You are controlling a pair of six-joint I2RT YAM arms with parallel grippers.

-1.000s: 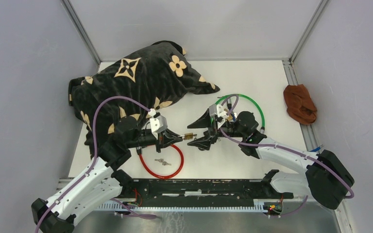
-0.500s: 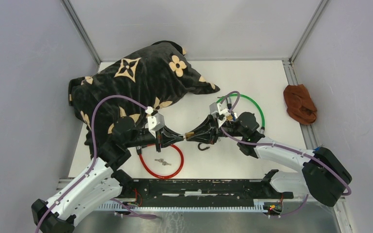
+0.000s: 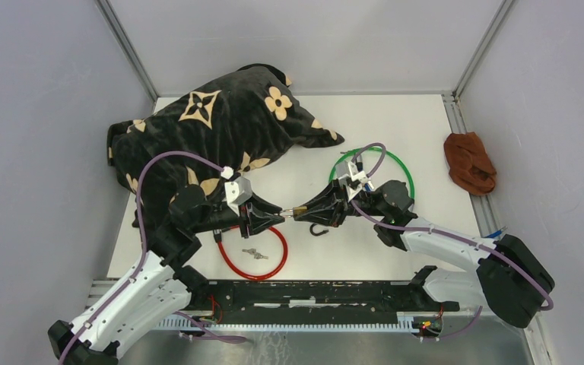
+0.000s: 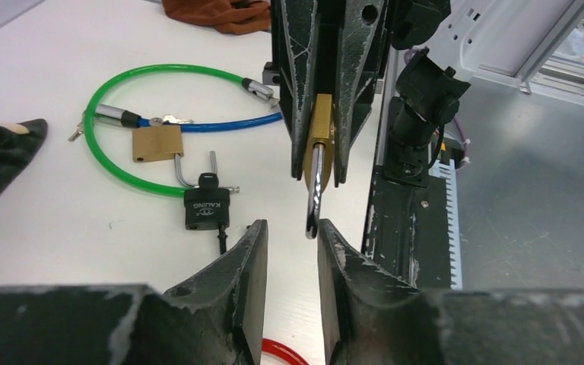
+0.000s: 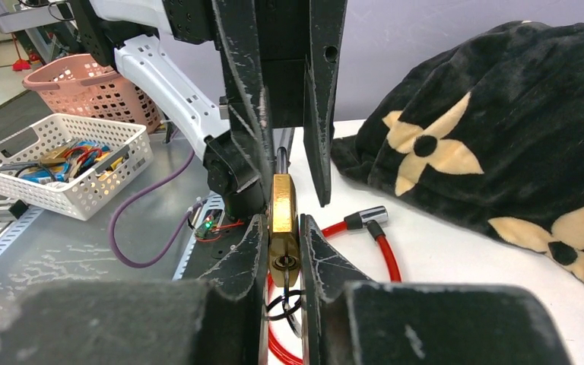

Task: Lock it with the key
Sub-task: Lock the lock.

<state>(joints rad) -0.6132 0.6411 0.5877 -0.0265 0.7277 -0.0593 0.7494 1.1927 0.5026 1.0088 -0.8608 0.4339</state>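
**Padlock held for keying.** The brass padlock (image 5: 282, 201) hangs above the worktop (image 3: 395, 114), toward its front edge and about midway along it. It is clamped by its body between the right fingers (image 5: 249, 255), and the keyhole (image 5: 282, 262) faces the right wrist camera. The left fingers (image 4: 243, 266) stand narrowly parted on either side of the shackle (image 4: 314, 190) tip, gripping nothing.

We judge the step to be gripping the shackle with the left arm. It should close on the shackle without knocking it, while the right hold must be firm and leave the keyhole clear. The keys (image 3: 255, 253) lie inside the red cable (image 3: 284, 255) near the front edge.

Further back lie a green cable (image 3: 402, 160) and a black padlock (image 4: 207, 209). A patterned cushion (image 3: 220, 122) fills the rear left corner, and a brown cloth (image 3: 469, 162) sits at the right edge. Grey walls (image 3: 46, 152) enclose the cell.
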